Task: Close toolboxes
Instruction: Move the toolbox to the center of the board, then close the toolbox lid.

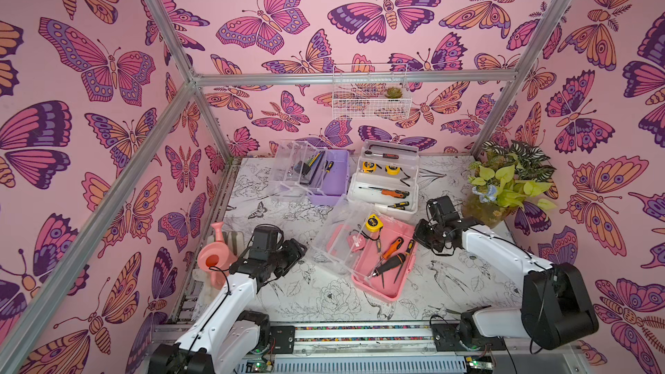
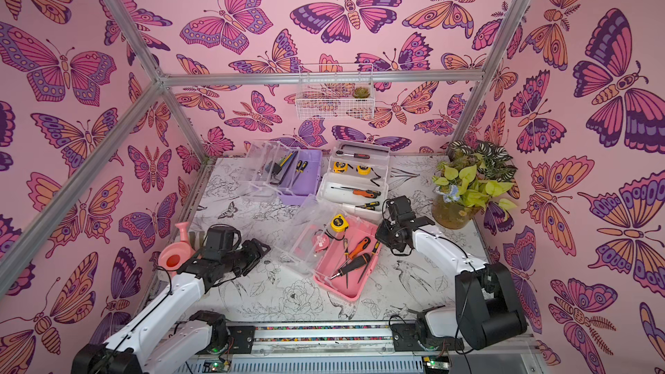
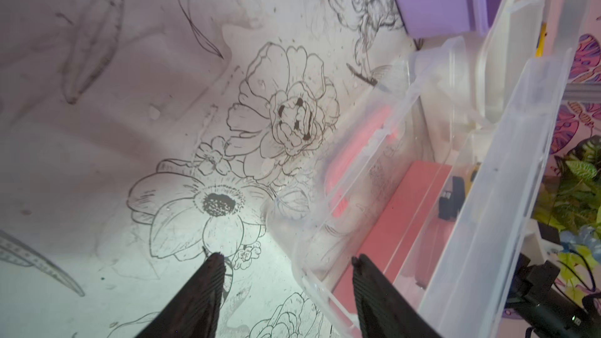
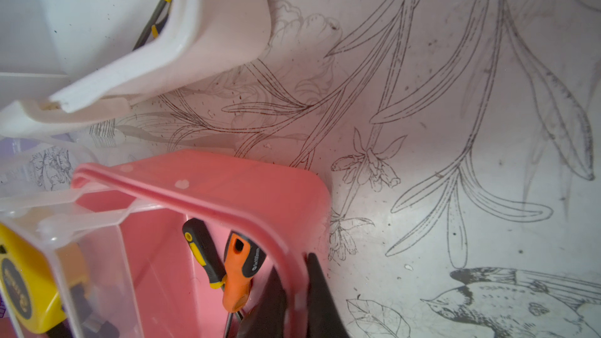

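Toolboxes, three: pink toolbox [image 1: 374, 288], purple toolbox [image 1: 333, 178], white toolbox [image 1: 390, 213]
Yellow tape measures [image 1: 373, 223], three
Ratchet wrench [image 1: 385, 155], one
Screwdrivers [image 1: 394, 246], several, overlapping, exact count unclear
Robot arms, two: left arm [image 1: 230, 289], right arm [image 1: 503, 250]
Wire basket [image 1: 370, 106], one
Pink watering can [image 1: 212, 257], one
Plants, two: potted plant [image 1: 511, 181], small succulent [image 1: 393, 92]

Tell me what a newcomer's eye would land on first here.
The butterfly wallpaper covers the walls. On the table, three toolboxes lie open with tools showing: the purple toolbox back left, the white toolbox beside it, the pink toolbox nearest. The right gripper is clamped on the pink toolbox's rim; the left gripper stands open at its clear lid.
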You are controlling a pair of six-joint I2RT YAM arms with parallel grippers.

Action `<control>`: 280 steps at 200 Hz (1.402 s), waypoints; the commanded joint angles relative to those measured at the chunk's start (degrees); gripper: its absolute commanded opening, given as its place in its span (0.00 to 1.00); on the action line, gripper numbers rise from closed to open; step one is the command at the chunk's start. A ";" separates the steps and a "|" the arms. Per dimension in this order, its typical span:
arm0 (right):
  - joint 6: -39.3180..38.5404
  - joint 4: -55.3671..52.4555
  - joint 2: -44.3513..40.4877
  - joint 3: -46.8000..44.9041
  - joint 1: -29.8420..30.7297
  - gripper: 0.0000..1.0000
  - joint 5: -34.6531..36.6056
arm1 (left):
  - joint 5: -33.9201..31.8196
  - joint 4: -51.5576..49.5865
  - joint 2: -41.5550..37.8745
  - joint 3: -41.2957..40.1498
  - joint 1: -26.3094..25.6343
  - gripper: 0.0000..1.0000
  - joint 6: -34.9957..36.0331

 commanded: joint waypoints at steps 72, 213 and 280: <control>0.57 4.66 -1.45 0.25 -0.45 0.00 -2.73 | 0.00 7.83 8.41 -1.51 -3.44 0.40 0.12; 1.01 4.35 -0.01 1.27 0.08 0.00 -2.94 | -11.15 4.33 9.52 2.02 -10.43 0.00 15.14; 0.90 3.04 5.91 6.35 3.92 0.00 -3.39 | -25.59 -12.90 2.55 11.59 -19.38 0.00 19.04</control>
